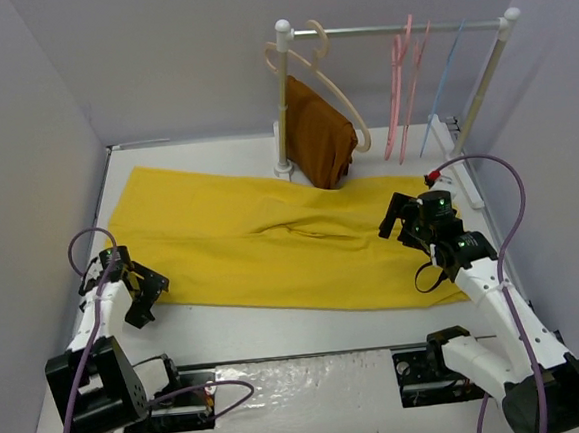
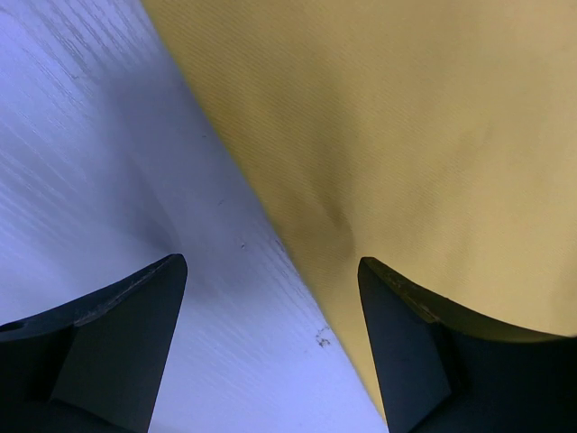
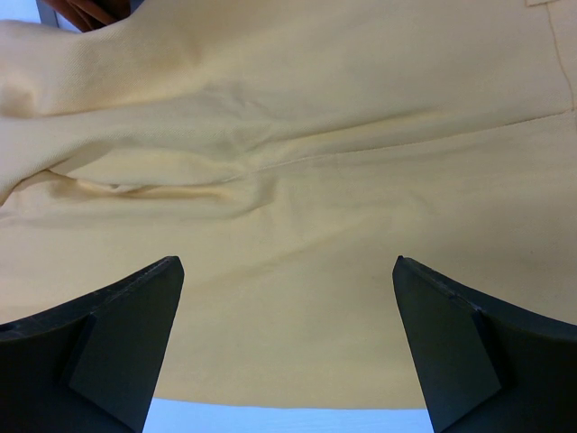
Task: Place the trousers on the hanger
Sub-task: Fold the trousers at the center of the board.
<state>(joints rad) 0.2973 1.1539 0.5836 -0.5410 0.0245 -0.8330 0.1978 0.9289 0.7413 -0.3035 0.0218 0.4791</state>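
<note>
Here, the yellow trousers lie spread flat across the counter. The left pincer, released, straddles their near-left edge, and the right pincer, also released, hovers over their right end. The pink hangers hang on the rail behind.

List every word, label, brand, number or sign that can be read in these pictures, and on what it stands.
There are none. The trousers, the pink hangers, the rack, the left arm and the right arm carry no readable text in any view. The green light on the right arm is only a lamp, not a sign.
</note>
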